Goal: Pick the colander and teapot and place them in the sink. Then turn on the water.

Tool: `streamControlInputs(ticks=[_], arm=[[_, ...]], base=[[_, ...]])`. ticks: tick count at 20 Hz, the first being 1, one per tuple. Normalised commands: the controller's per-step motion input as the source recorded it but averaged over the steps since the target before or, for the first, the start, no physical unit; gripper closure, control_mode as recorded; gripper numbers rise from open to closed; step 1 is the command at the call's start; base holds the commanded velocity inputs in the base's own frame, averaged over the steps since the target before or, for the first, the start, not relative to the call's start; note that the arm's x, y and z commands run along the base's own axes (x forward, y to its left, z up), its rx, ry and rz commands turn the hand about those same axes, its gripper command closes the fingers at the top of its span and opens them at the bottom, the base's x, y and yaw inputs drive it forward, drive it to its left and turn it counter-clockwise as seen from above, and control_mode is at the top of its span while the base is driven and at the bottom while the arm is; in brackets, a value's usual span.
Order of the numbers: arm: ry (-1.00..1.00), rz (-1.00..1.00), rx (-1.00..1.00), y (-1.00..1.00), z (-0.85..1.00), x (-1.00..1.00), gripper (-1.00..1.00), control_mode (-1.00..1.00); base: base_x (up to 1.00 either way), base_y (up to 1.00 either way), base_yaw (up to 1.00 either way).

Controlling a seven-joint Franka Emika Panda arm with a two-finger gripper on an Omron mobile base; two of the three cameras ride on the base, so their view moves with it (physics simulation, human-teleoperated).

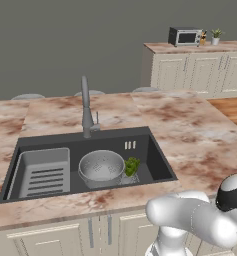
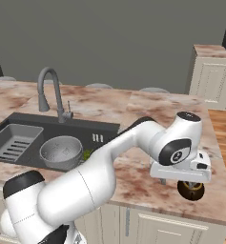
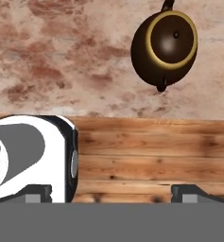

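Hovering over the counter's (image 2: pixel 148 181) near edge, your tool (image 3: pixel 111 191) stands open and empty, fingertips wide apart. The teapot (image 3: pixel 164 47) sits on the counter ahead of the tool and off to one side in the hand view, not between the fingers; from the right base view it lies just below and beside the hand. Its long axis, spout to handle, runs roughly along your line of sight, lid upward. You'll likely need to shift sideways and forward before descending. Farther off, the colander (image 1: pixel 101 166) already rests in the sink (image 1: pixel 140 136), tap (image 1: pixel 86 107) dry.
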Motion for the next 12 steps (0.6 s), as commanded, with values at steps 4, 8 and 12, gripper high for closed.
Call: streamControlInputs(ticks=[4,8,12], arm=[[0.00,0.00,0.00,-0.18,-0.30,0.15,-1.00,-1.00],[0.00,-0.01,0.00,-0.04,-0.23,0.21,-1.00,-1.00],[0.00,0.00,0.00,-0.02,-0.22,0.22,-1.00,-1.00]], base=[[0.00,0.00,0.00],[0.00,0.00,0.00],[0.00,0.00,0.00]])
